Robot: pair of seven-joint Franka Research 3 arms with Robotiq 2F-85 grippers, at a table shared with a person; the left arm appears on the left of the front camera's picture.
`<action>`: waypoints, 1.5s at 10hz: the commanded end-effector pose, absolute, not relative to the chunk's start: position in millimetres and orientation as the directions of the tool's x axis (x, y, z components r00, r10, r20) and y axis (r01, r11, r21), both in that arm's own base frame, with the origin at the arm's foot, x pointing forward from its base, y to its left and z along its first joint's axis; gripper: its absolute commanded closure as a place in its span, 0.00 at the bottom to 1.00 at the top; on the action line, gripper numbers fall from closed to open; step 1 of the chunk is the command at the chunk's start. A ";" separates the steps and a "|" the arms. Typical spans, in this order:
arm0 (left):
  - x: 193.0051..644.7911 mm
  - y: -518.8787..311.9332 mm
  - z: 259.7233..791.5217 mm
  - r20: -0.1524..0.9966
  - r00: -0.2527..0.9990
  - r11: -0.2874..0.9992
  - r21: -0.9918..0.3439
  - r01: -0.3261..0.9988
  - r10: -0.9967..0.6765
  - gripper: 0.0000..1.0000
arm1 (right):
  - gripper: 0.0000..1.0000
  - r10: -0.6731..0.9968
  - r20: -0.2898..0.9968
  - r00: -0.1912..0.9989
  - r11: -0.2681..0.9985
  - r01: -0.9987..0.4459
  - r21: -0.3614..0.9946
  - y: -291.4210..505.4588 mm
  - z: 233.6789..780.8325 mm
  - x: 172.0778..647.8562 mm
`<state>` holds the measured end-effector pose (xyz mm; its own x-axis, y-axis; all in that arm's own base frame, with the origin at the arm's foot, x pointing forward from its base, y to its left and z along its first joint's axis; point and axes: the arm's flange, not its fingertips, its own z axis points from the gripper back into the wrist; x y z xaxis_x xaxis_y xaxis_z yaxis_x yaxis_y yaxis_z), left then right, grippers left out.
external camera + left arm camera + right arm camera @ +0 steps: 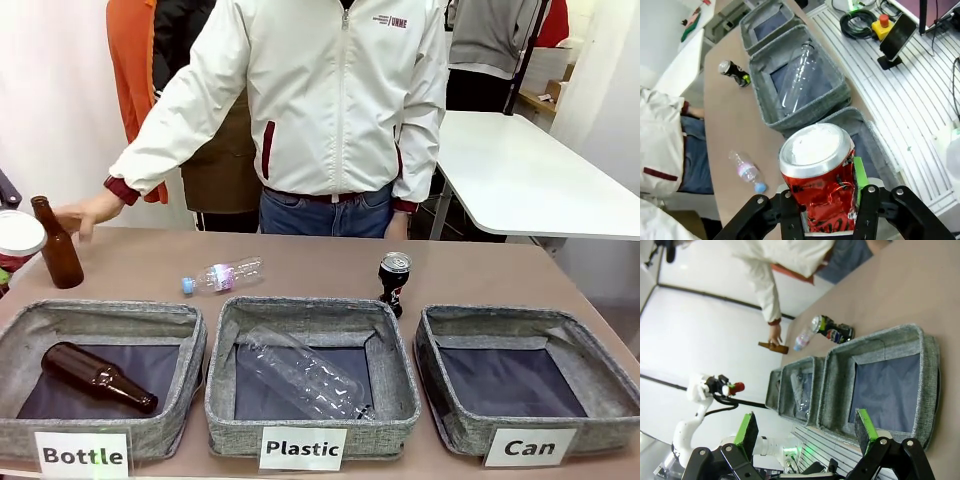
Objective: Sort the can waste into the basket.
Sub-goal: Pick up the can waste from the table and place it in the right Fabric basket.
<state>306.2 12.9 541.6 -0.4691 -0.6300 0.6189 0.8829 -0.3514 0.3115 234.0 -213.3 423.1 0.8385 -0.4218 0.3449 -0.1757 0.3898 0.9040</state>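
My left gripper [822, 205] is shut on the crushed red can [819, 185], held high above the "Bottle" basket [866, 145]. The can's pale top [17, 234] shows at the table's left edge. The dark Pepsi can [394, 277] stands upright on the table behind the gap between the "Plastic" and "Can" baskets; it is also in both wrist views [734, 73] [832, 330]. The grey "Can" basket [455, 425] at the right has nothing on its dark floor [875, 336]. My right gripper [805, 432] hangs open above and in front of that basket.
A person's hand [88, 212] rests by an upright brown bottle [58, 248] at the far left. A small clear bottle [222, 275] lies on the table. The "Bottle" basket [100, 318] holds a brown bottle, the "Plastic" basket [225, 400] a clear one.
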 end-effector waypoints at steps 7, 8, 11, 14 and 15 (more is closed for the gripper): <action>316.4 -284.3 580.6 0.502 -0.638 -0.627 0.220 0.747 -0.584 0.57 | 0.00 -0.425 0.372 0.825 0.385 -0.208 0.899 -214.5 424.6 236.5; 313.6 -340.6 580.4 0.466 -0.682 -0.654 0.253 0.713 -0.563 0.57 | 0.00 -0.425 0.372 0.825 0.385 -0.208 0.899 -214.5 424.6 236.5; 313.1 -498.9 562.3 0.389 -0.811 -0.712 0.401 0.577 -0.438 0.57 | 0.00 -0.425 0.372 0.825 0.385 -0.208 0.899 -214.5 424.6 236.5; 316.4 -595.4 527.9 0.304 -0.865 -0.705 0.501 0.502 -0.399 0.57 | 0.00 -0.489 0.318 0.812 0.359 -0.145 0.922 -280.0 428.7 165.1; 317.8 -616.3 511.9 0.291 -0.868 -0.715 0.492 0.496 -0.402 0.57 | 0.00 -0.540 0.305 0.784 0.312 -0.151 0.938 -307.0 426.5 134.2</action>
